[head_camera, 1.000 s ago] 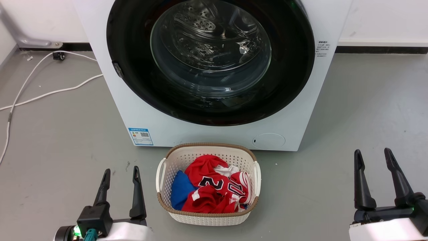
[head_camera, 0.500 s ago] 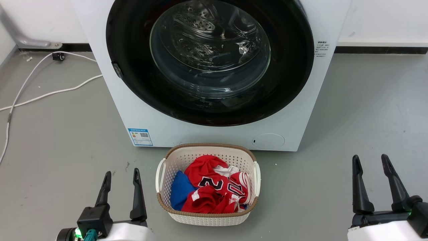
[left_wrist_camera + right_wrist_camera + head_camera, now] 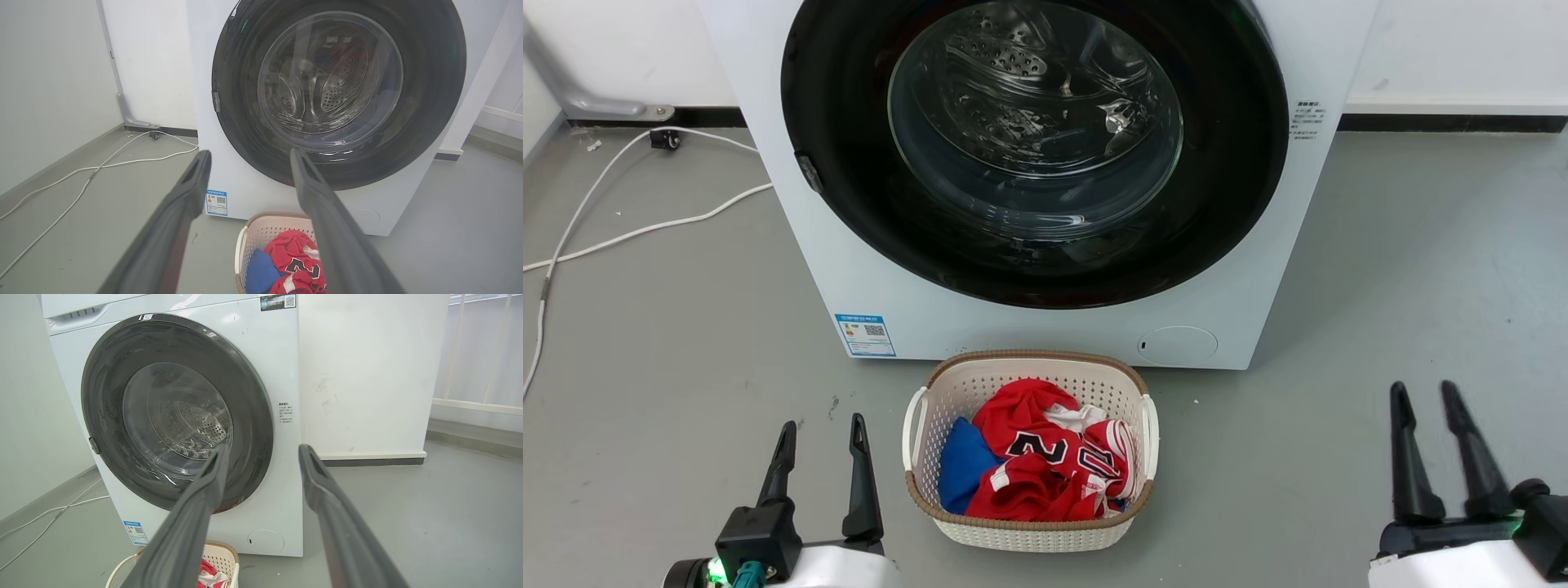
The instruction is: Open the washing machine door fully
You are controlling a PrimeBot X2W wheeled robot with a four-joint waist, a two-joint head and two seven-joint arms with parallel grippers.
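The washing machine door sits shut at upper centre. The left end effector and right end effector wait at the lower corners, fingers parted, empty. A reach could clip the laundry basket, or slip off the glossy rim.

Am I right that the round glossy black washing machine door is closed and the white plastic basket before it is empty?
Not quite: the round glossy black door is closed, but the white plastic basket holds red and blue clothes, as the head view shows.
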